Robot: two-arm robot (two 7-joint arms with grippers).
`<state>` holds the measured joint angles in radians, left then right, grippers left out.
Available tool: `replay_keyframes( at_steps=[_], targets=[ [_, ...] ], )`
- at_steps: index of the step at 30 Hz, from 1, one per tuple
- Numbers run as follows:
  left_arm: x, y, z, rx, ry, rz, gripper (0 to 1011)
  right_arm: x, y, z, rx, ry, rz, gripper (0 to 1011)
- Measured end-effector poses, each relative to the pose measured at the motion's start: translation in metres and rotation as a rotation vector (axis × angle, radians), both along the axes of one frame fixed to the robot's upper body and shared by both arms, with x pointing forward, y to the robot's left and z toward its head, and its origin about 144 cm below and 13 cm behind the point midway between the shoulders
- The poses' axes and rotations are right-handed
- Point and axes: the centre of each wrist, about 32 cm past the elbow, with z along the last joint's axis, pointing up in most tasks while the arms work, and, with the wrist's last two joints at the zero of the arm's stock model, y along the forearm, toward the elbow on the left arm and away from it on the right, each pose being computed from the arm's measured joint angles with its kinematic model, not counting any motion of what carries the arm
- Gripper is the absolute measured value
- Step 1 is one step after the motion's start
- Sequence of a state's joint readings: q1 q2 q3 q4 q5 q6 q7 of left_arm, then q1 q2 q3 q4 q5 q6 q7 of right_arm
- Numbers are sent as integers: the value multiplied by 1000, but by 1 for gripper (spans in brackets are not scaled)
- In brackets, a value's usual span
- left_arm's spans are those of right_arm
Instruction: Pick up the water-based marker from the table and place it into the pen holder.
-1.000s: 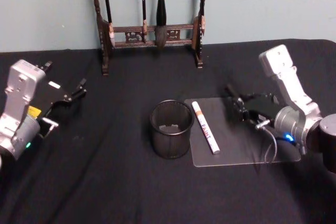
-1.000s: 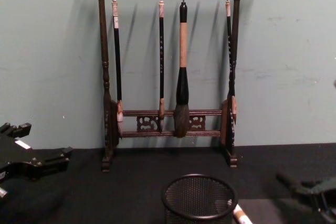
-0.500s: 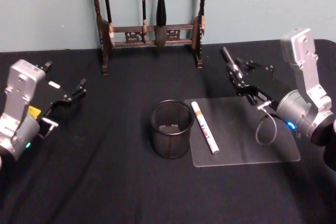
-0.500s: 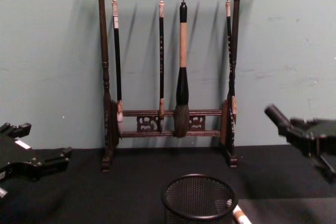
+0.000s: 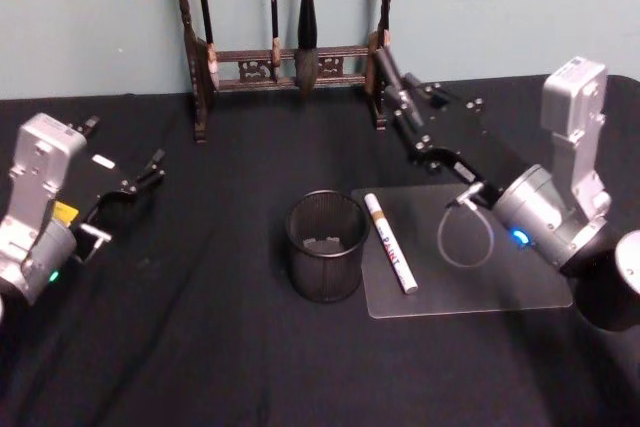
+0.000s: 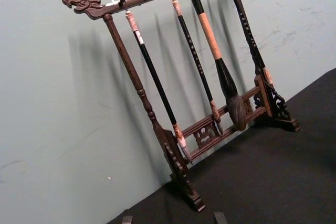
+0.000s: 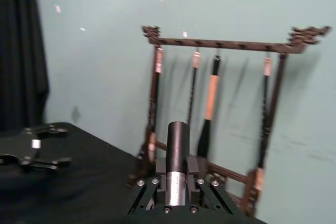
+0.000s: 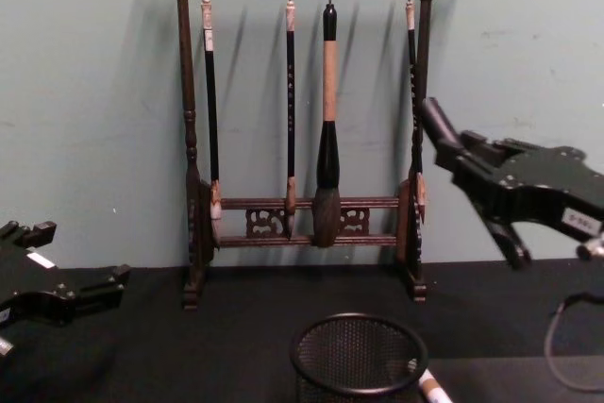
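Right end effector (image 5: 405, 107) by brush rack (image 5: 290, 53), opening unclear, left end effector (image 5: 122, 147) spread wide, marker (image 5: 390, 243) lettered PAINT

The chest view's bottom edge is cutting off the PAINT marker (image 8: 429, 388), leaving one end showing at four o'clock of the pen holder (image 8: 347, 390), whose base is likewise running out of frame.

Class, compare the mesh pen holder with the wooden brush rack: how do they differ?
The pen holder is a short round mesh cup; the brush rack is a tall wooden frame. The pen holder holds no pens; the brush rack carries hanging brushes. Both stand upright.
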<state>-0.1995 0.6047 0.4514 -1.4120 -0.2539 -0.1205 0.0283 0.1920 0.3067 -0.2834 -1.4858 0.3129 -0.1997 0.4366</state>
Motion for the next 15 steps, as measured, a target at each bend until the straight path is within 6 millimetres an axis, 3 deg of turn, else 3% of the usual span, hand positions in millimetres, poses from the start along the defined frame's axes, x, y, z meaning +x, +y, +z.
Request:
replay_keyframes(
  at_steps=[15],
  targets=[
    [0,0,0,0,0,0,1001,-3,33,-18,56,14,152,233]
  ],
)
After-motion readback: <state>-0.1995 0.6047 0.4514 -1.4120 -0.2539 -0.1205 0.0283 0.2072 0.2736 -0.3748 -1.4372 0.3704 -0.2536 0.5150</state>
